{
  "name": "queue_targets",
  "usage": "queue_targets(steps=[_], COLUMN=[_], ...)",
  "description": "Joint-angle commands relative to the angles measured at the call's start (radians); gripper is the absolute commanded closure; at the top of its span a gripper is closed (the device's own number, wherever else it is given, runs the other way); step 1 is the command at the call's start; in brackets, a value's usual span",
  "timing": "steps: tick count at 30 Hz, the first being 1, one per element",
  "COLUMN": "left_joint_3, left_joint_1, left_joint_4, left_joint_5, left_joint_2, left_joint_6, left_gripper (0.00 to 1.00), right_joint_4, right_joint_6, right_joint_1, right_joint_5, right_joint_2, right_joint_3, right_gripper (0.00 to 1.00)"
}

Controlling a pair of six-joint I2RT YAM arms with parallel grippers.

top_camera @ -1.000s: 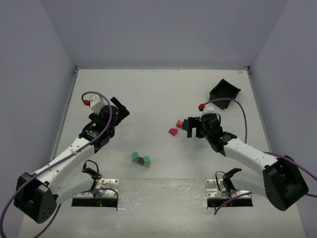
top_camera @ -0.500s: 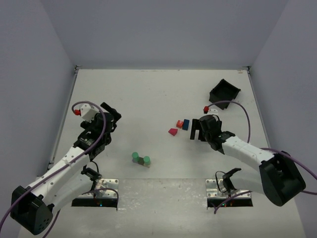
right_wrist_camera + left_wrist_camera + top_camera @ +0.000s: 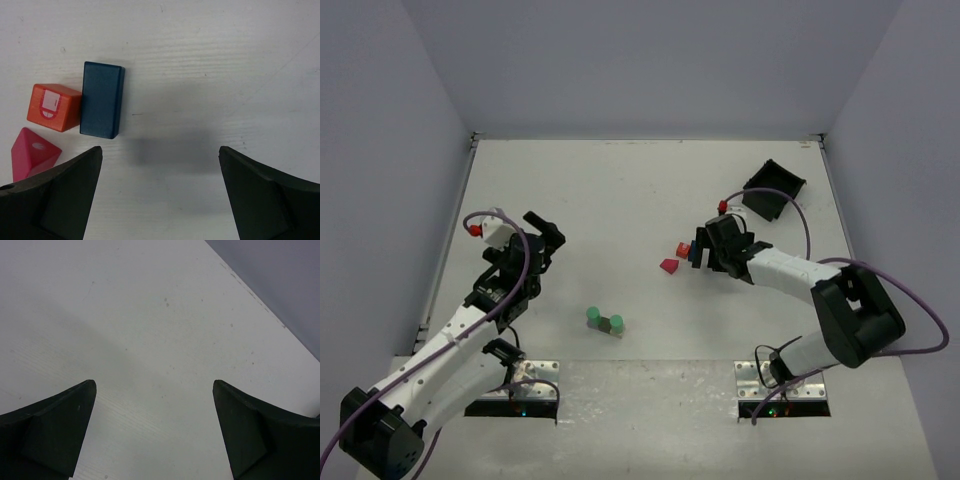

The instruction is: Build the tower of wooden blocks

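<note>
**Desk:** Where are the blocks?

**Photographer:** In two groups on the white counter point(image 3: 620, 190). A blue block point(image 3: 102, 100) lies flat right of centre, with a red block point(image 3: 54, 107) touching its long side. A magenta block point(image 3: 33, 152), wedge-shaped, sits just beside the red one and is partly behind a finger in the right wrist view. Two green blocks point(image 3: 604, 320) stand side by side near the front middle, well apart from the rest. There may be a pale piece at their base, but it is too small to tell.

**Desk:** And the tower?

**Photographer:** Not yet built. The red, blue and magenta pieces all rest directly on the counter.

**Desk:** What is the right claw doing?

**Photographer:** The right claw point(image 3: 160, 149) is released, with its fingers spread wide and nothing between them. It is low and near the blue block, which lies just ahead of the fingertips, toward the left finger.

**Desk:** And the left?

**Photographer:** The left claw point(image 3: 153, 384) is also released and grasps nothing. It is over bare counter on the left side, well apart from every block.

**Desk:** Anything else in frame?

**Photographer:** A black bin point(image 3: 775, 190) sits at the far right of the counter, beyond the right arm.
</note>
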Motion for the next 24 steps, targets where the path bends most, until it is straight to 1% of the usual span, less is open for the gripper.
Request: queue_targets(steps=[1, 4, 16, 24], left_joint_3=[-0.010, -0.010, -0.010, -0.006], left_joint_1=[0.008, 0.008, 0.008, 0.008], left_joint_4=[0.054, 0.065, 0.090, 0.101], left_joint_5=[0.008, 0.018, 0.037, 0.054], left_joint_2=[-0.014, -0.003, 0.027, 0.040], left_joint_6=[0.019, 0.028, 0.045, 0.061], left_gripper=[0.00, 0.00, 0.00, 0.00], right_joint_4=[0.028, 0.032, 0.066, 0.042], right_joint_6=[-0.019, -0.043, -0.077, -0.100], right_joint_1=[0.009, 0.021, 0.035, 0.037], right_joint_5=[0.020, 0.003, -0.057, -0.025], right_joint_2=[0.068, 0.114, 0.204, 0.263], right_joint_3=[0.092, 0.125, 0.169, 0.221], right_gripper=[0.01, 0.01, 0.01, 0.01])
